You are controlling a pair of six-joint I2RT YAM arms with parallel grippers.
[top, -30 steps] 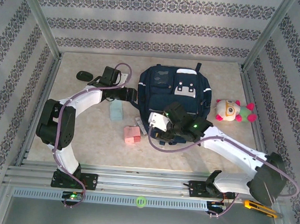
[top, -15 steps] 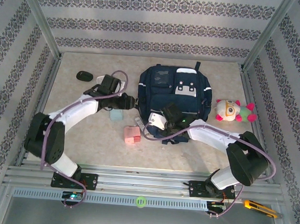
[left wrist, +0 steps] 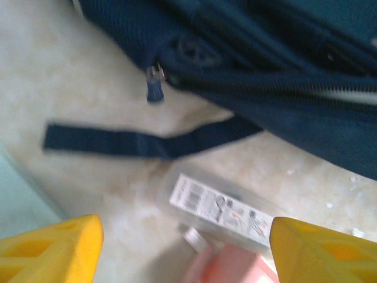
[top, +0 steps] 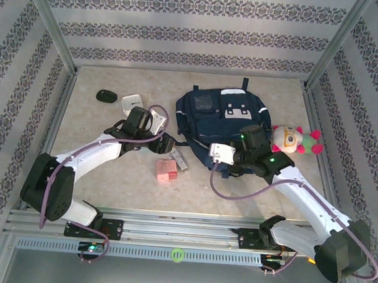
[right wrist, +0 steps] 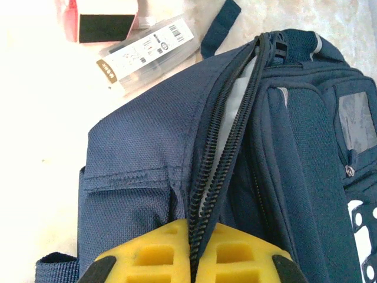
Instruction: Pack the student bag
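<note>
**A:** Where is the student bag (top: 220, 114)?

**B:** It lies flat on the desk (top: 120, 182), toward the far middle, with its front pockets facing up.

**A:** And the right fingers (top: 212, 158)?

**B:** They are together, clamped on the bag's near edge. The right wrist view gives the detail. The yellow pads (right wrist: 235, 256) press against each other with the zip track running down between them. Above them the zip is parted, and pale lining shows in the gap.

**A:** What about the left fingers (top: 166, 143)?

**B:** They are apart and hold nothing, low over the desk by the bag's left near corner. In the left wrist view one pad (left wrist: 53, 247) sits at each bottom corner. Between them on the desk lie a clear plastic case (left wrist: 221, 212) with a barcode label and a pink box (left wrist: 230, 268).

**A:** Does that view add anything else?

**B:** It shows a dark strap (left wrist: 135, 141) lying flat on the desk and a zip pull (left wrist: 155, 88) hanging from the bag's edge, both a little blurred.

**A:** And from overhead?

**B:** A plush toy (top: 294, 140) sits just beside the bag's right side. A small black object (top: 105, 96) lies well off to the left, and a white item (top: 132, 102) is near it.
</note>
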